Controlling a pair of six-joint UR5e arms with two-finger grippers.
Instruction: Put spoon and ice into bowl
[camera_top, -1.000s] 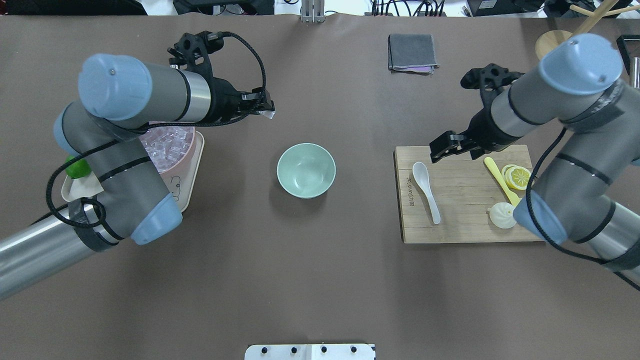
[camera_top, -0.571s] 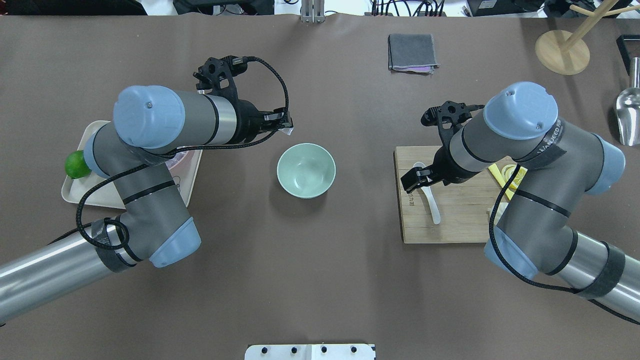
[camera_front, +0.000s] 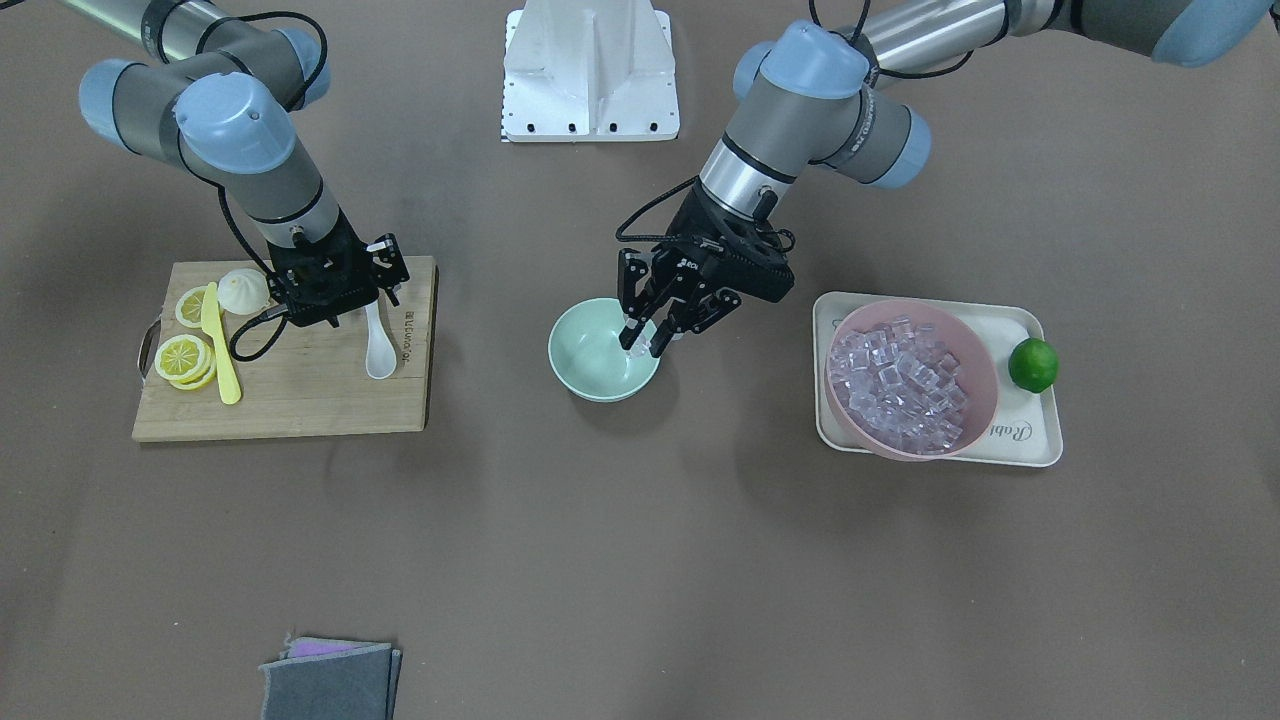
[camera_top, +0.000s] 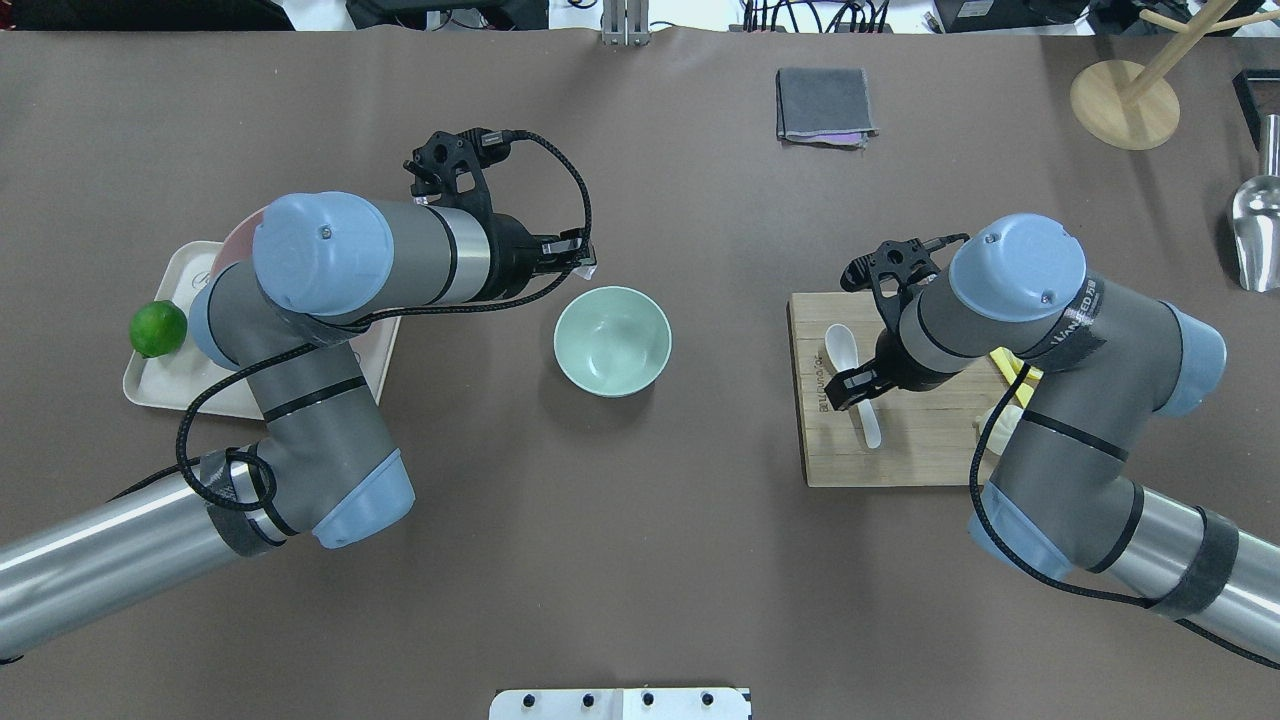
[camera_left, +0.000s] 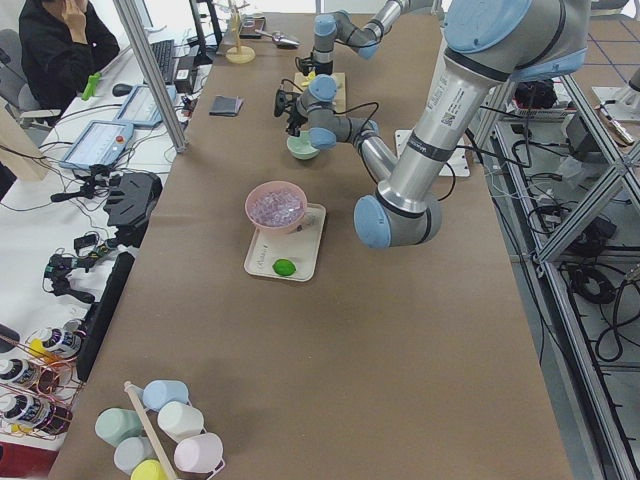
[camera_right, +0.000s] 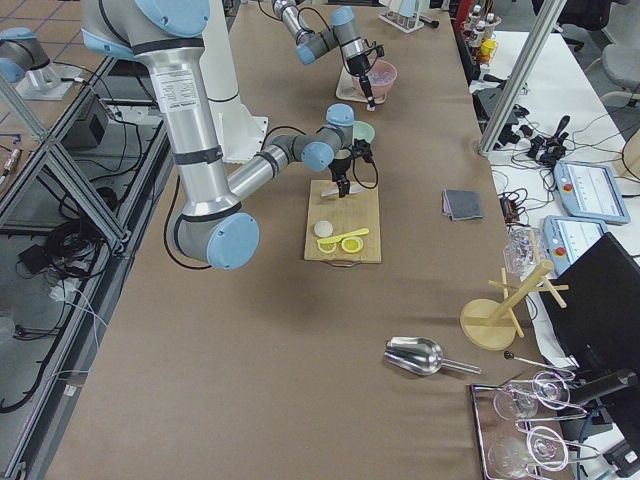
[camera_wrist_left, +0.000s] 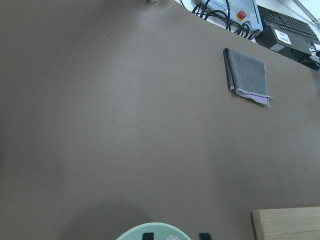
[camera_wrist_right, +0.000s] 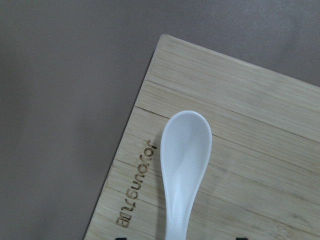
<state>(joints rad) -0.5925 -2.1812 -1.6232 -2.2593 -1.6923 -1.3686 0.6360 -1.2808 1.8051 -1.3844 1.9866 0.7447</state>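
The mint-green bowl (camera_top: 612, 340) stands mid-table, also seen from the front (camera_front: 590, 362). My left gripper (camera_front: 650, 338) is shut on one clear ice cube (camera_front: 643, 350) and holds it just over the bowl's rim; overhead it sits at the bowl's far-left edge (camera_top: 584, 262). The white spoon (camera_top: 840, 345) lies on the bamboo cutting board (camera_top: 920, 455). My right gripper (camera_top: 850, 390) is low over the spoon's handle, open, a finger on each side. The right wrist view shows the spoon's scoop (camera_wrist_right: 185, 150) ahead of the fingertips.
A pink bowl (camera_front: 910, 380) full of ice cubes sits on a cream tray (camera_front: 1030, 440) with a lime (camera_front: 1033, 364). A yellow knife (camera_front: 220, 350), lemon slices (camera_front: 182, 357) and a bun (camera_front: 245, 290) share the board. A grey cloth (camera_top: 824, 105) lies at the back.
My left arm carried the ice cube right, a short way to the mint bowl's rim. My right gripper moved along the board and down over the spoon's handle.
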